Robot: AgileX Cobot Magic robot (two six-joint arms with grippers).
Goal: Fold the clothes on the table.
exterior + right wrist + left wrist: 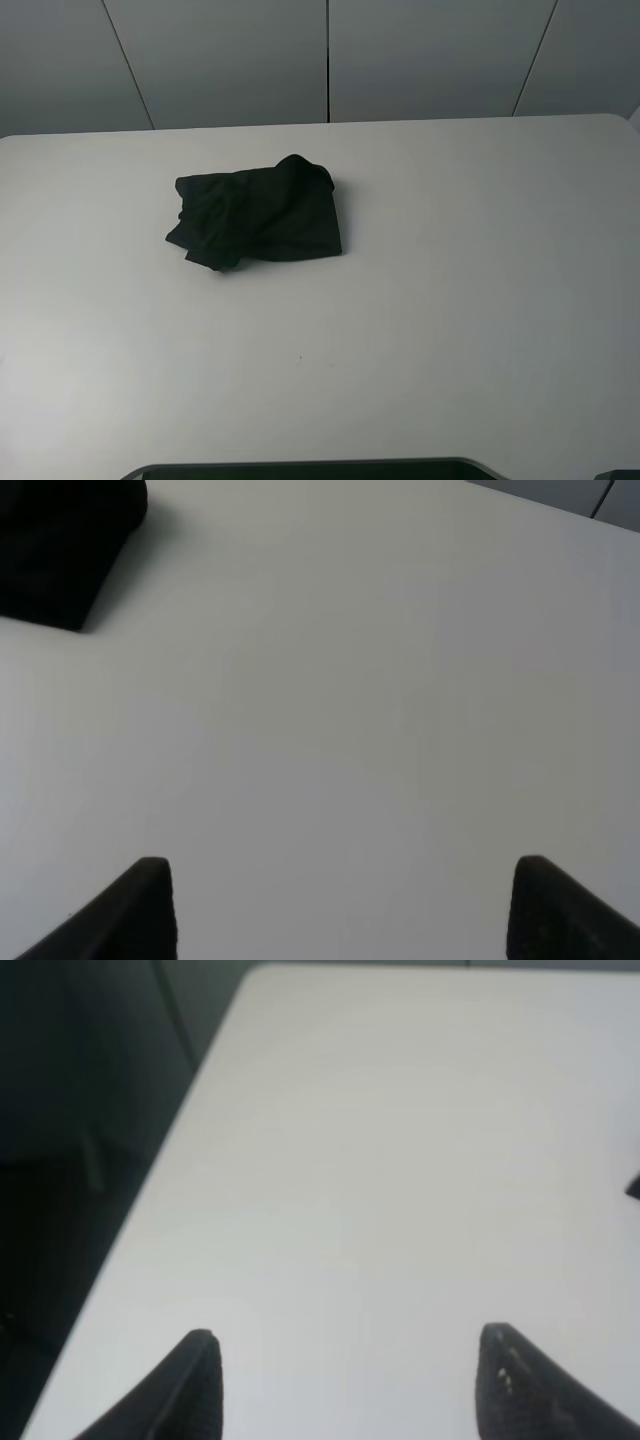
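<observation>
Black clothes (258, 215) lie bundled left of centre on the counter (480, 300); folding is not yet done. Left hand (350, 1380) and right hand (345, 905) gape apart, empty; next, fold the clothes.

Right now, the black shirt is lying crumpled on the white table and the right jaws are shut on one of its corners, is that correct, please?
Not quite. The black shirt does lie crumpled on the white table, but the right gripper has its jaws open over bare table, apart from the shirt, as the right wrist view shows.
</observation>
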